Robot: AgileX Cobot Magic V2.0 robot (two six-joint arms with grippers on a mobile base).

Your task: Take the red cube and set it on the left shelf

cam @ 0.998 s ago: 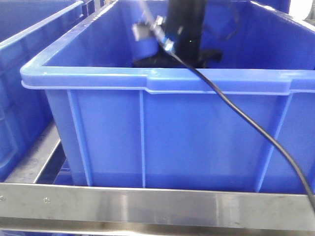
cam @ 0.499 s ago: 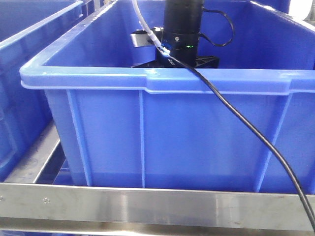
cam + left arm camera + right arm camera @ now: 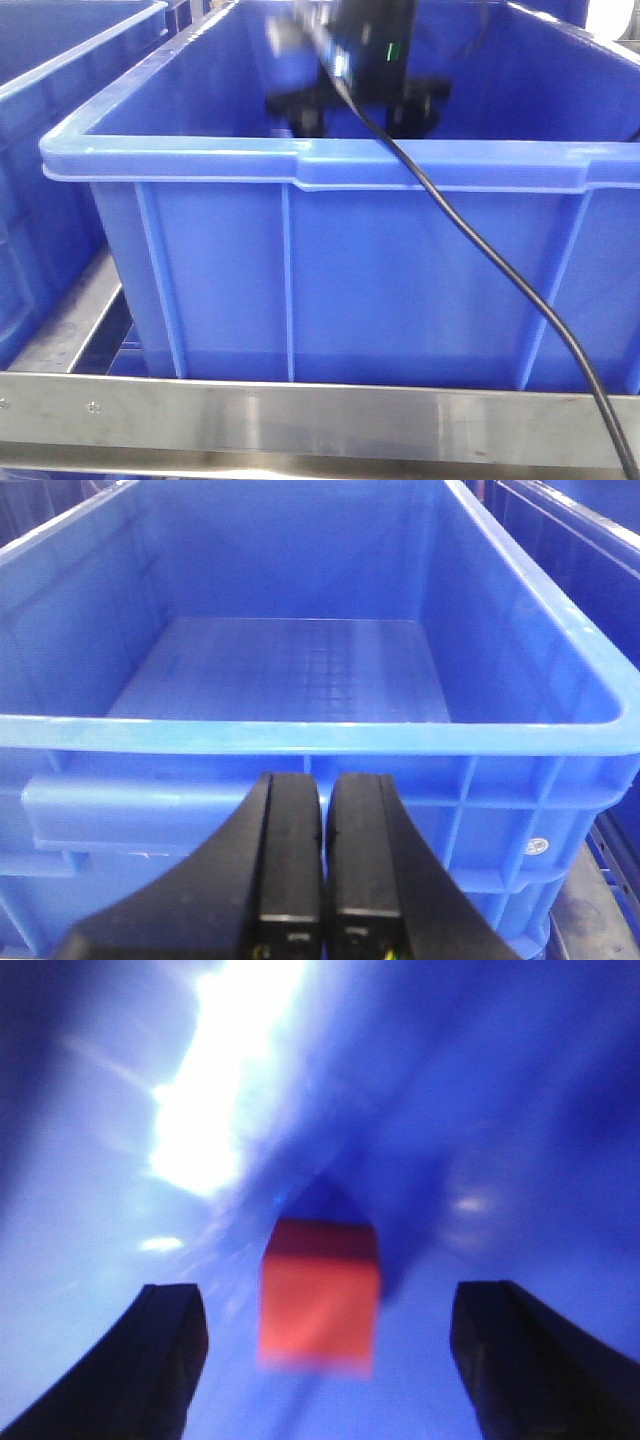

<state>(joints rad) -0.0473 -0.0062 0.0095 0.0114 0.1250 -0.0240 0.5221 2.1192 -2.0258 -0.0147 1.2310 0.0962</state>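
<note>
- Currently, on my front view, a large ribbed blue crate (image 3: 330, 260) fills the frame, sitting on the left shelf (image 3: 300, 420) behind its brushed steel front rail with small screws
- Right arm (image 3: 365, 60) reaches down inside that crate from above, blurred; a black cable (image 3: 500, 270) trails from it over the crate's near rim and down toward the lower right
- A second blue crate (image 3: 50, 150) stands just beside the first, on the left edge of the view
- Right gripper (image 3: 325, 1360): fingers (image 3: 150, 1360) spread wide, well apart from each other, holding nothing
- Red cube (image 3: 320, 1295) lies between the two fingers, touching neither, on a blue surface; picture is heavily blurred, with a bright glare patch at upper left
- Left gripper (image 3: 325, 920): its two black fingers pressed almost together, only a thin slit between, nothing held
- Left wrist view looks into another blue crate (image 3: 300, 730) with a gridded floor; left gripper sits just outside its near wall
</note>
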